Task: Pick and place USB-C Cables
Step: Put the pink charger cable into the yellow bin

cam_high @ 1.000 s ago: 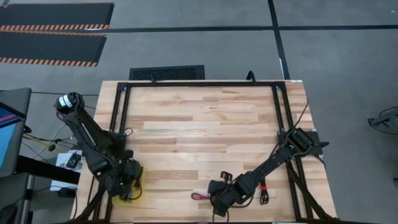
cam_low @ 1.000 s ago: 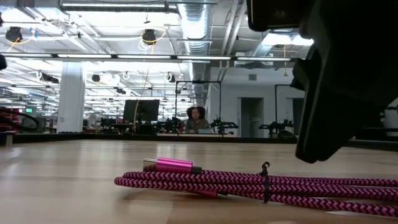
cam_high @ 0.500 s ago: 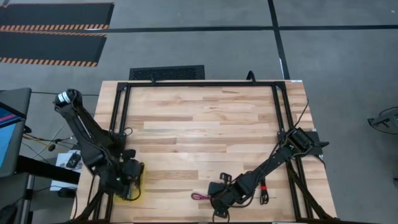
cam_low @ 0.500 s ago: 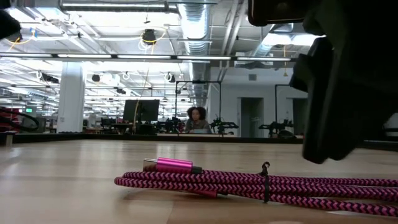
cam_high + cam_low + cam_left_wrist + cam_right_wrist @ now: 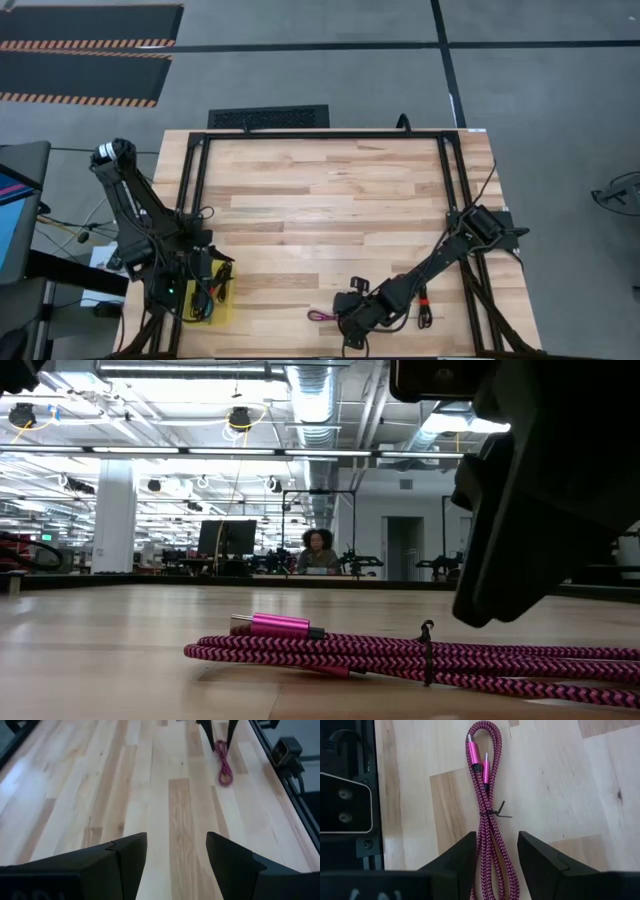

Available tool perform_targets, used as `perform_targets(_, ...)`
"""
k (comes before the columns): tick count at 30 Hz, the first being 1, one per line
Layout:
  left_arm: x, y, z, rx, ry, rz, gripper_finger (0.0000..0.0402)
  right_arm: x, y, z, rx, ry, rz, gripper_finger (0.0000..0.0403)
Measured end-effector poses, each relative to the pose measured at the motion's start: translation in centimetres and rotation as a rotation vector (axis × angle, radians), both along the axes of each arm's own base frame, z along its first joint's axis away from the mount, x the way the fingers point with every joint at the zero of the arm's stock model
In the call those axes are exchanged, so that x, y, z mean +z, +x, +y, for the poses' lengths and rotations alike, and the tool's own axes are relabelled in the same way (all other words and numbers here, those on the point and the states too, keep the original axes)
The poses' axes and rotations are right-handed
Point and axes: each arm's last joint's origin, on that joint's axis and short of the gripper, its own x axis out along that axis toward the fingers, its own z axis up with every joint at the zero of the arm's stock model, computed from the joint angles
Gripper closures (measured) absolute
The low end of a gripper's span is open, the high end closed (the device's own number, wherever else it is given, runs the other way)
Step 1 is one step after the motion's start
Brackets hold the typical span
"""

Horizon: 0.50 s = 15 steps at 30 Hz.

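Observation:
The magenta-purple cable bundle (image 5: 485,795) lies flat on the wood near the table's near edge (image 5: 320,316), tied at its middle, plugs pointing away from my right gripper. My right gripper (image 5: 496,837) is open and hovers just above it (image 5: 540,490), one finger on each side of the bundle's looped end, not touching. The black bundle with a red tie (image 5: 423,305) lies beside the right arm. My left gripper (image 5: 176,845) is open at the near left corner (image 5: 213,286), over a yellow tray (image 5: 222,305). The teal bundle is in the yellow tray, partly hidden by my left gripper.
A black metal frame (image 5: 320,135) runs round the table top, and its right rail (image 5: 455,200) passes under the right arm. The wide middle of the wooden top (image 5: 320,210) holds nothing. A person sits far off in the room (image 5: 316,552).
My left arm has drawn back a little toward the table's left edge, and more of the yellow tray shows beside its gripper. My right gripper has shifted slightly over the magenta bundle, which has stayed where it was.

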Motion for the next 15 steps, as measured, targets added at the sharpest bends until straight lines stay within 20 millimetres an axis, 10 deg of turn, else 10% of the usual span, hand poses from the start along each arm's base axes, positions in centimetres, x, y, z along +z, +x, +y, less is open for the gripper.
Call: perform_targets(15, -0.5, 0.5, -0.7, 0.034, 0.066, -0.069, 0.0207, -2.2, 0.4, 0.6, 0.036, 0.03, 0.026, 0.0268)
